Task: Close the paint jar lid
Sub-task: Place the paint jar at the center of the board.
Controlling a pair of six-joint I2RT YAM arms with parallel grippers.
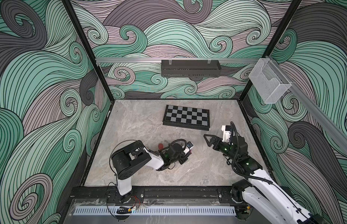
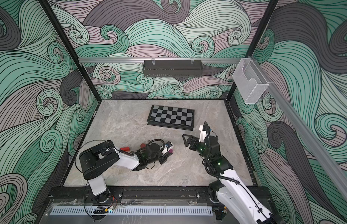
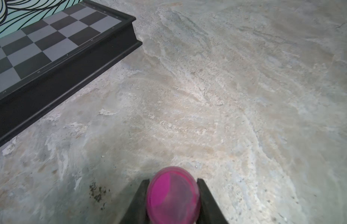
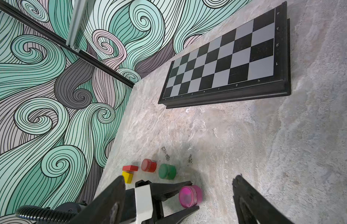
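Note:
The paint jar (image 3: 172, 195) is small, pink and translucent, and lies on its side just above the table. My left gripper (image 3: 173, 181) is shut on it, one black finger on each side of its round wall. In the right wrist view the same paint jar (image 4: 190, 195) shows its flat round face; I cannot make out the lid as a separate part. My right gripper (image 4: 179, 178) is open, nothing between its fingers, a short way to the right of the jar. In both top views the left gripper (image 1: 189, 150) and wrist hide most of the jar.
A red jar (image 4: 148, 165), a green jar (image 4: 167, 171), a red block (image 4: 130, 168) and a yellow block (image 4: 127, 176) lie close behind the left gripper. A folded chessboard (image 1: 186, 117) lies at the back of the table. Patterned walls enclose three sides.

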